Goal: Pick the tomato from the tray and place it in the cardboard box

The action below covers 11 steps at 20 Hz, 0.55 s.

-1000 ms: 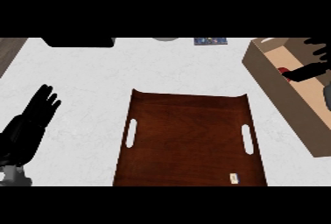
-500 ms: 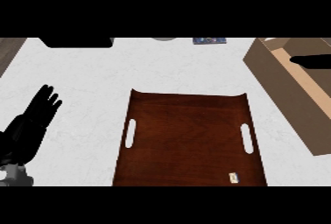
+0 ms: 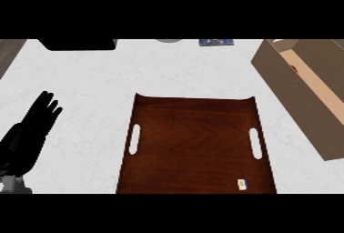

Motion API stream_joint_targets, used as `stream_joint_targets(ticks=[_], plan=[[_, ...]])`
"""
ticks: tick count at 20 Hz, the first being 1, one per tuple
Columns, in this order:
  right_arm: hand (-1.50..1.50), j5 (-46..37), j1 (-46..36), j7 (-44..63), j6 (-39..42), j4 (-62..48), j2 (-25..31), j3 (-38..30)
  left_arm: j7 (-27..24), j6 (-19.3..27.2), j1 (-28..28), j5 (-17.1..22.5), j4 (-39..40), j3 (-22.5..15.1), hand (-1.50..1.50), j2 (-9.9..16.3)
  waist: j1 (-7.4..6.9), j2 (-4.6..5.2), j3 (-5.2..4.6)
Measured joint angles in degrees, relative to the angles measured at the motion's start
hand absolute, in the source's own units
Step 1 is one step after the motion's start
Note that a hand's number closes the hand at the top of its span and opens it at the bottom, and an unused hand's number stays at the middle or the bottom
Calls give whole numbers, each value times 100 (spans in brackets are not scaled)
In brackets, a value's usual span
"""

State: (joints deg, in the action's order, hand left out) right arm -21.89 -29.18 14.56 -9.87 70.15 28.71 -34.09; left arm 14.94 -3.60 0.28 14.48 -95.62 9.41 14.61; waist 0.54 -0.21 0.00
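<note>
White, faintly marbled tabletop fills most of the head view; a dark wooden tray with two slotted handles lies in the middle, its floor bare but for a small pale tag near the lower right corner; the cardboard box stands just beside the tray's right side, open at the top, running along the right edge of the view. Inside the box, against its inner wall, a small red speck shows; it may be the tomato, though too little is visible to be sure; no tomato lies on the tray.

The left hand rests at the left, well apart from the tray, fingers straight and spread, holding nothing; the right hand is out of sight.

Judging from the bare tray, the placing looks done or all but done, and the step in hand is clearing the right arm away from the box; doing that well means lifting straight up over the box wall before swinging back, so nothing catches the cardboard rim. Open tabletop lies above the tray and between tray and left hand; a dark object and a small blue item sit along the far edge, well clear of any likely path.
</note>
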Motion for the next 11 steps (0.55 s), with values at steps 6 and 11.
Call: stream_joint_targets(ticks=[6, 11], plan=[[-150, 869, 725, -432, 774, 182, 495, -575, 10, -42, -109, -38, 118, 31, 0, -34, -12, 11, 1], [-150, 1279, 1137, -586, 1085, 278, 723, -761, 73, -84, -152, -63, 130, 85, 0, -66, -33, 14, 2]])
